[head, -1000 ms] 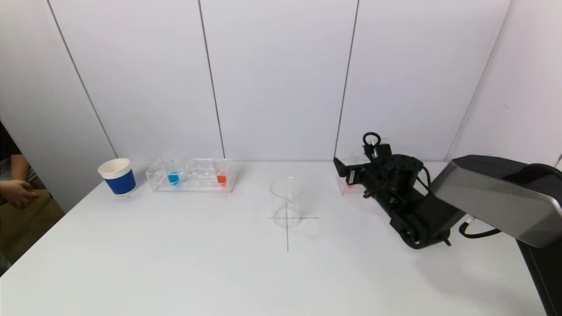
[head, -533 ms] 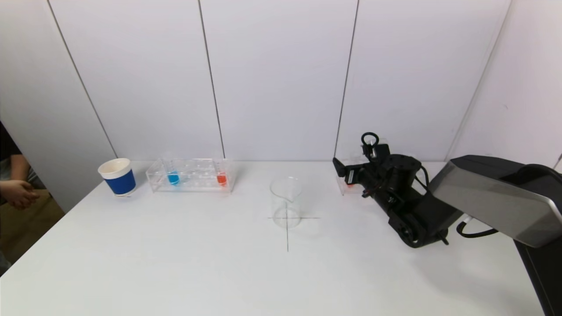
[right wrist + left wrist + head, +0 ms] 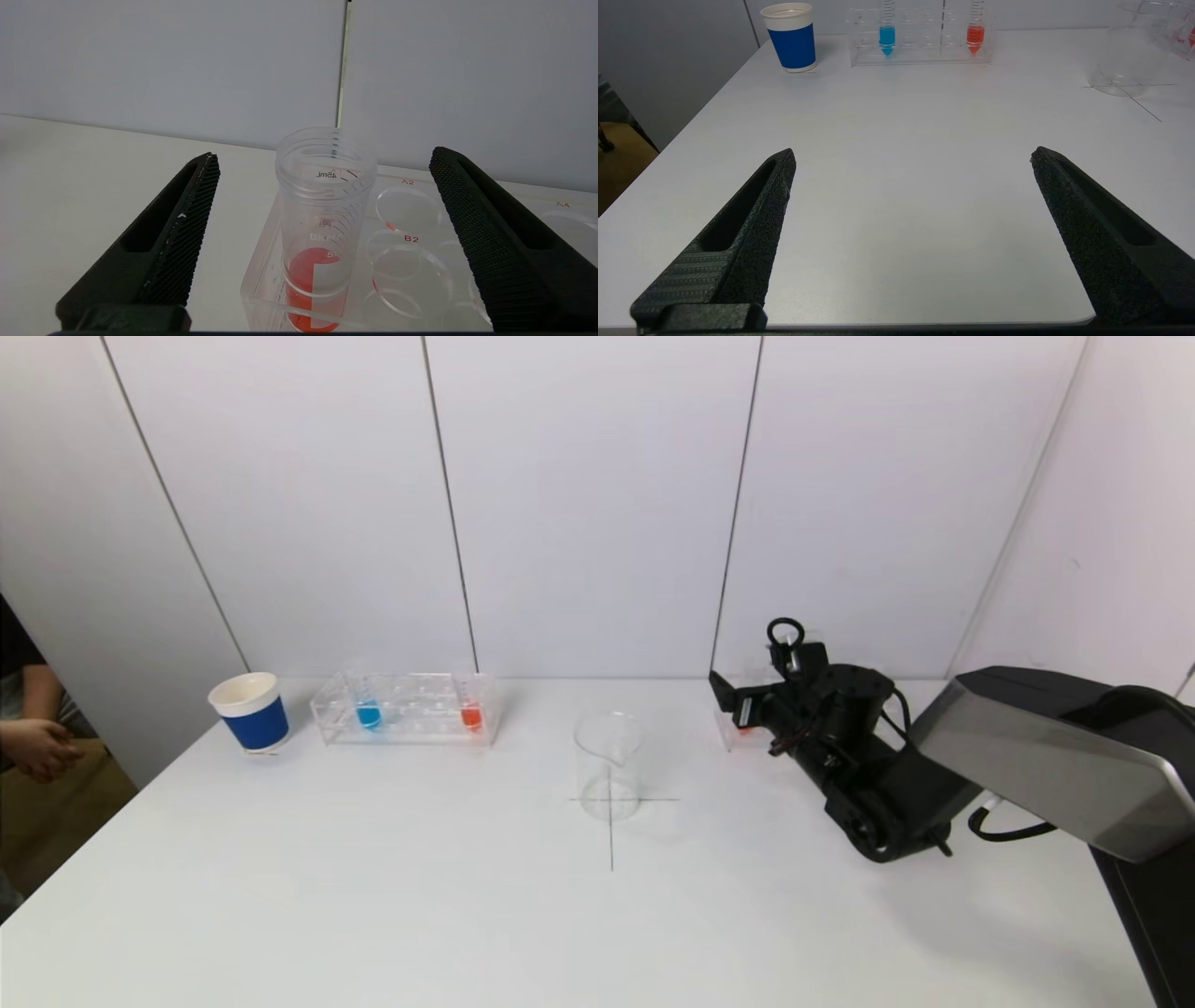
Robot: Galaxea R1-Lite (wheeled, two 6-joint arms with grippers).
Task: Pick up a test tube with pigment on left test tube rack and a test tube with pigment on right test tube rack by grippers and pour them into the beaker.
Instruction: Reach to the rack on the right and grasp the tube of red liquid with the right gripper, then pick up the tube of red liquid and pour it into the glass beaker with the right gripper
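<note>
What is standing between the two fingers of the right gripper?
The red-pigment tube, upright in the right rack, stands untouched between the right gripper's open fingers, per the right wrist view.

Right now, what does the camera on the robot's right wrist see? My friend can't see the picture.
The right gripper is open around a clear test tube with red liquid at the bottom, not touching it. The tube stands upright in a clear rack with empty round holes on a white table, a pale wall behind.

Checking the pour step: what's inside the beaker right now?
The beaker looks empty; through its clear wall only the table's cross mark shows. No pigment visible inside.
</note>
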